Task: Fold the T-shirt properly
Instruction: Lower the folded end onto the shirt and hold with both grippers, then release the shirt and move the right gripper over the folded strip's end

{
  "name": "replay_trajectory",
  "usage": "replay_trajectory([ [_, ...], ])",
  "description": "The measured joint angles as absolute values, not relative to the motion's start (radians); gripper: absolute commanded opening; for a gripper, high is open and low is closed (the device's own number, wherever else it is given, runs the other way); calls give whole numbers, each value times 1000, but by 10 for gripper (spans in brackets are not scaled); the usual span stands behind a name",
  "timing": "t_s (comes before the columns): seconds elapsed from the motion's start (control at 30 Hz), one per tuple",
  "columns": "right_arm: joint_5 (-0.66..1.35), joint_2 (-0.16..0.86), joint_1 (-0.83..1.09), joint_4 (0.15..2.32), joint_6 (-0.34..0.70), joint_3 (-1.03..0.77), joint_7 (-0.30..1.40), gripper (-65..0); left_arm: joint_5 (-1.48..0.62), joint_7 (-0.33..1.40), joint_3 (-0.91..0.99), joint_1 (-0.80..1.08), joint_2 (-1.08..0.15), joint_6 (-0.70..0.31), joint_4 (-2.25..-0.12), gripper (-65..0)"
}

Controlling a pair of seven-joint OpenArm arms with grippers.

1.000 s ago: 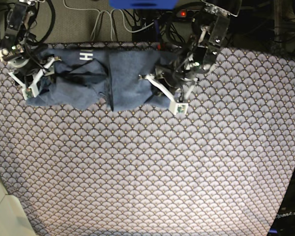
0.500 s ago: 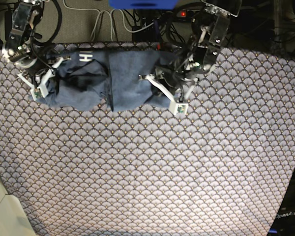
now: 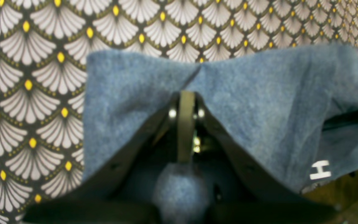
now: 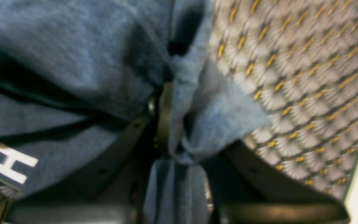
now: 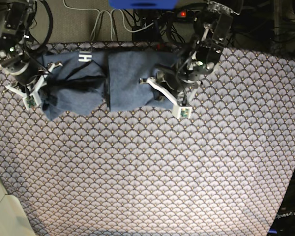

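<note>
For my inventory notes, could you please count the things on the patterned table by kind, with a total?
T-shirt: 1
Robot hands: 2, the left hand and the right hand, only the right one shut on the shirt
Patterned table cover: 1
Total: 4

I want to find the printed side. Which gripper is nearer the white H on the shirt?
The right gripper, at the base view's left. The white H sits on the T-shirt end it grips; the left gripper is above the far, plain end.

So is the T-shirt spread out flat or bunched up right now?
Bunched up: the T-shirt lies rumpled in a band along the table's far edge, one end pinched in a gripper.
</note>
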State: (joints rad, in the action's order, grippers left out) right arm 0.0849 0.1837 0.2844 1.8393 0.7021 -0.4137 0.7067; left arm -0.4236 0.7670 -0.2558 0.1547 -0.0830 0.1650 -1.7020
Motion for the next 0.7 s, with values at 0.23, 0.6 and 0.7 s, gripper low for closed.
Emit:
replay_trajectory([
  [0.23, 82, 180, 340, 1920, 702, -411, 712, -650, -440, 768, -254, 156, -136, 177, -1715, -647],
  [0.6, 76, 142, 378, 1989, 699, -308, 711, -650, -690, 760, -41, 204, -276, 168, -1761, -647],
  [0.7, 77, 142, 378, 1990, 702, -268, 712, -650, -692, 760, -11, 235, -293, 172, -1760, -647],
])
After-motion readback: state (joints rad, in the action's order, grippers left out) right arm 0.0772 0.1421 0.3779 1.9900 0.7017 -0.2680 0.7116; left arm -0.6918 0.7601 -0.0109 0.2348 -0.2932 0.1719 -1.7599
